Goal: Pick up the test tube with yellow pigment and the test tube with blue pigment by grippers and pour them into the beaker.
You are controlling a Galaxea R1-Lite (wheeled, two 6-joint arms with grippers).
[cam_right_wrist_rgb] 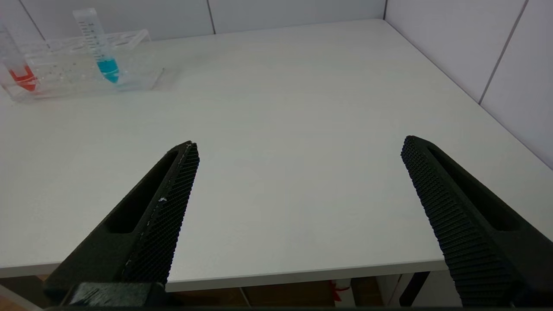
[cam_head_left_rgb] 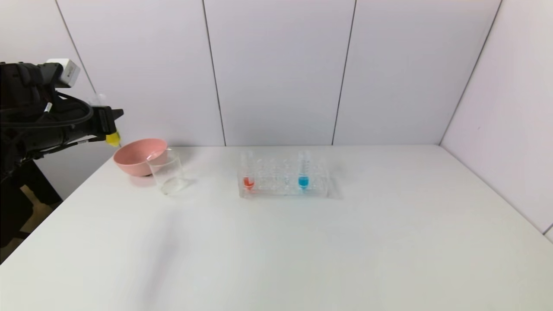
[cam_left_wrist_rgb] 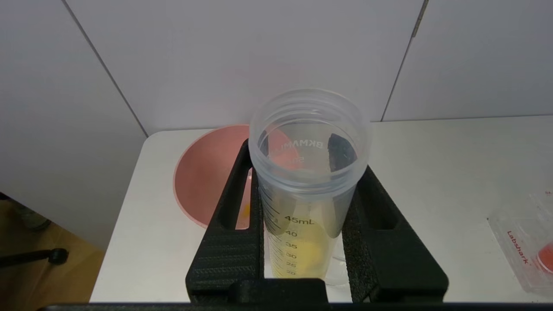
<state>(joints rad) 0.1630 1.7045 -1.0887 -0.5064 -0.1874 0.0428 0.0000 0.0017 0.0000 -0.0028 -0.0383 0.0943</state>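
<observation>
My left gripper (cam_left_wrist_rgb: 302, 242) is clamped on the test tube with yellow pigment (cam_left_wrist_rgb: 307, 181), one finger (cam_left_wrist_rgb: 235, 216) pressed on each side of the barrel below the open mouth. In the head view the left gripper (cam_head_left_rgb: 108, 123) is up off the surface (cam_head_left_rgb: 302, 250) at about 9 o'clock, out past the surface's left edge, with the tube's yellow tip (cam_head_left_rgb: 113, 139) poking out beneath it. The tube looks close to upright there, mouth up, yellow liquid sitting low in the barrel.

Pink bowl (cam_head_left_rgb: 139, 156) sits just right of and below that tip, at the far left corner of the surface. The beaker (cam_head_left_rgb: 166, 171) stands upright touching or just beside the bowl at its 4 o'clock, so it's below and to the right of the gripper, not under the tube.

My right gripper (cam_right_wrist_rgb: 298, 207) has fingers wide apart, nothing between them, hovering over the near right part of the surface; out of the head view.

Clear tube rack (cam_head_left_rgb: 285, 181) sits mid-surface, well apart from both grippers. The test tube with blue pigment (cam_head_left_rgb: 303, 169) stands upright in it toward the right end. Red-liquid tube (cam_head_left_rgb: 248, 170) stands at the left end.
</observation>
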